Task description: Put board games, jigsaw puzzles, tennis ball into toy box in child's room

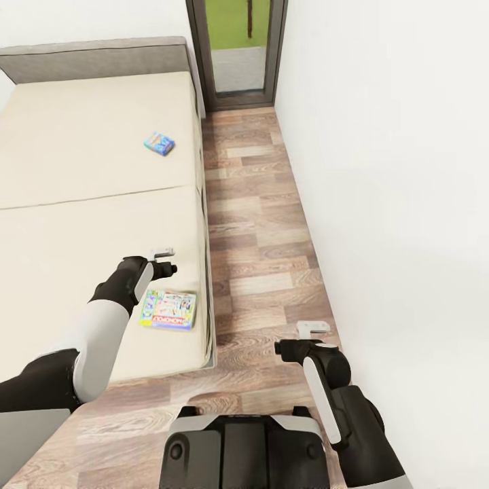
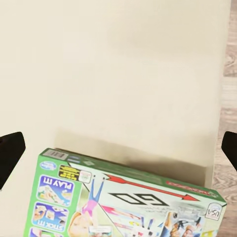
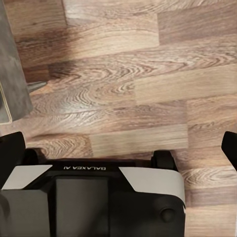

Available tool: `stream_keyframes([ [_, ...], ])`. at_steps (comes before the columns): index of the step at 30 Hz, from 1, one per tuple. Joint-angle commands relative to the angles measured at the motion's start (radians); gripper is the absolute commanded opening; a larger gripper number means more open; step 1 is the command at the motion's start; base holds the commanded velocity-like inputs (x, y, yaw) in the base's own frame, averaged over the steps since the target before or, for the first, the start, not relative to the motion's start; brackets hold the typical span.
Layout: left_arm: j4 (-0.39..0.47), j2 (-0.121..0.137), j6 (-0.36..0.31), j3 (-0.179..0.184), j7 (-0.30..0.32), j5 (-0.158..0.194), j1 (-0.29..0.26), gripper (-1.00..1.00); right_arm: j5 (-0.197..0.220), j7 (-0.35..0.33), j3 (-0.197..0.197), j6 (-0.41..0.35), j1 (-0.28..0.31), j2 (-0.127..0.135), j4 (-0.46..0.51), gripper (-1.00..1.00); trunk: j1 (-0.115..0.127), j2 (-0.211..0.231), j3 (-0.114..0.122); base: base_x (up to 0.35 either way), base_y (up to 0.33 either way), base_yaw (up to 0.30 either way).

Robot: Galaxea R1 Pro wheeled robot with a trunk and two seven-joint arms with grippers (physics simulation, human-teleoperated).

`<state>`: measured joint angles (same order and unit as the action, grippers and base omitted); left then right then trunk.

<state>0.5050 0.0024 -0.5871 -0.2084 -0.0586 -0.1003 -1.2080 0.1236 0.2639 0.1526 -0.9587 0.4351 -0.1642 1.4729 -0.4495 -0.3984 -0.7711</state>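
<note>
Left tool (image 1: 170,261) over beige bed (image 1: 81,176), wood-plank floor (image 1: 265,238)

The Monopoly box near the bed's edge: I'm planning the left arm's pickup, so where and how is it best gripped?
The Monopoly box lies flat on the mattress, so its faces offer nothing to pinch. Probably best to come down from above with the left gripper, already open just beyond it, and close across the short span, one finger on each long edge.
</note>
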Motion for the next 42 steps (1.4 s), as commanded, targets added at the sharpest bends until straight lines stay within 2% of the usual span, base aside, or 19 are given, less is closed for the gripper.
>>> stream_keyframes([
  [1,0.001,-0.001,-0.005,-0.005,0.003,-0.010,-0.001,1.00,0.010,0.011,0.001,-0.003,0.001,0.000,0.001,1.00,0.000,-0.002,-0.003,0.000,0.000,0.000],
  [42,0.004,0.001,-0.003,-0.003,0.005,-0.007,-0.001,1.00,0.010,0.014,0.001,-0.003,0.001,0.000,0.001,1.00,0.000,-0.002,-0.070,0.000,0.000,0.000],
])
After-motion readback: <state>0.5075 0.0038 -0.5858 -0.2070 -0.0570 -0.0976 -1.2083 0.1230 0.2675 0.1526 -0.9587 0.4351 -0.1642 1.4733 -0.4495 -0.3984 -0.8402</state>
